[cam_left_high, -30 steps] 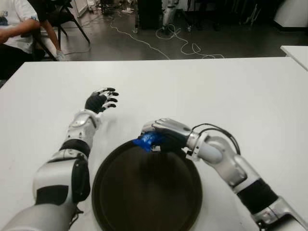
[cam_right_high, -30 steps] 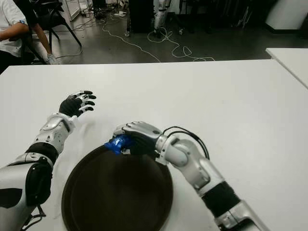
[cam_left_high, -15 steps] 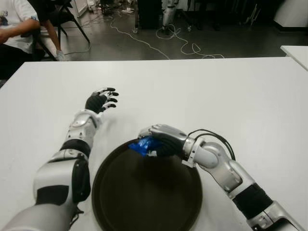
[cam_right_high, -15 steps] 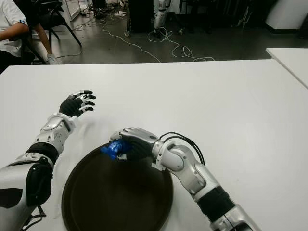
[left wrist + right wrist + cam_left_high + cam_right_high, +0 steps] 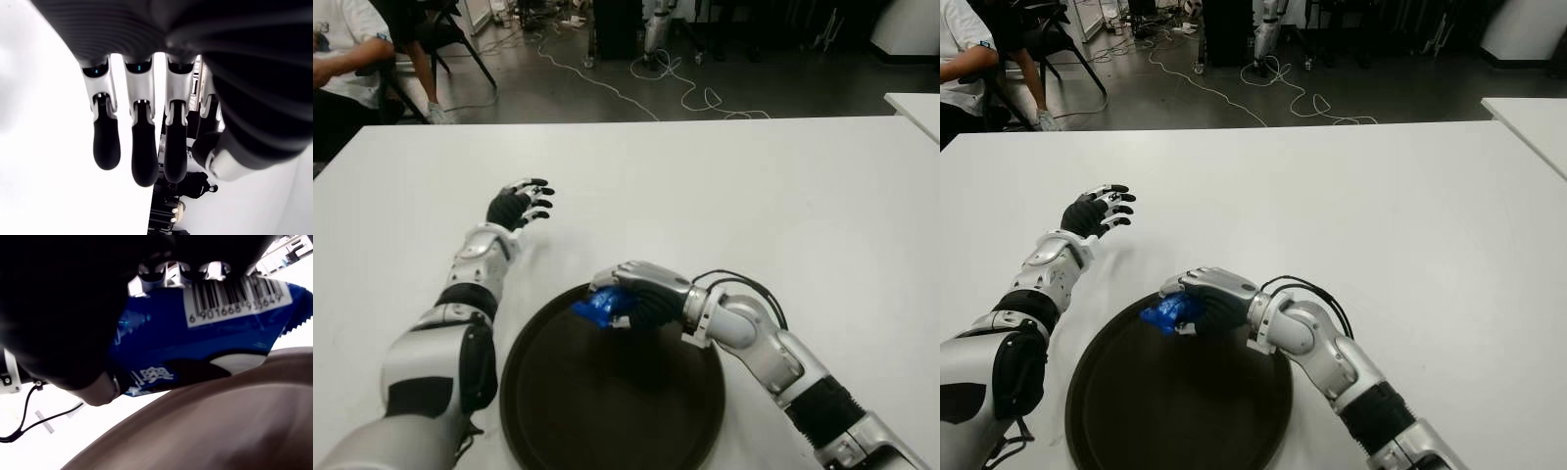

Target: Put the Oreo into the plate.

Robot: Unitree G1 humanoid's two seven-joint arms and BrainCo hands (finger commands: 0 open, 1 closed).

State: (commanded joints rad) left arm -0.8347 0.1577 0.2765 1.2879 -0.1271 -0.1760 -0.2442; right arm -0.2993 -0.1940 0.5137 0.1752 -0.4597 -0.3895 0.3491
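A blue Oreo packet [image 5: 599,306] is gripped in my right hand [image 5: 631,296], whose fingers are curled around it. The hand holds it just over the far rim of the dark round plate [image 5: 607,411], near the plate's upper left part. In the right wrist view the blue wrapper [image 5: 205,333] with its barcode fills the hand, with the brown plate [image 5: 205,431] right beneath. My left hand [image 5: 519,204] shows out on the white table [image 5: 754,186] to the plate's far left, fingers spread and holding nothing.
A person in a white shirt [image 5: 337,59] sits past the table's far left corner beside a chair. Cables lie on the dark floor [image 5: 636,69] beyond the table. Another white table's corner [image 5: 915,108] shows at the right.
My right hand has carried the Oreo packet leftward and toward me, from the plate's far edge to over the plate's rim. The left hand has not moved.
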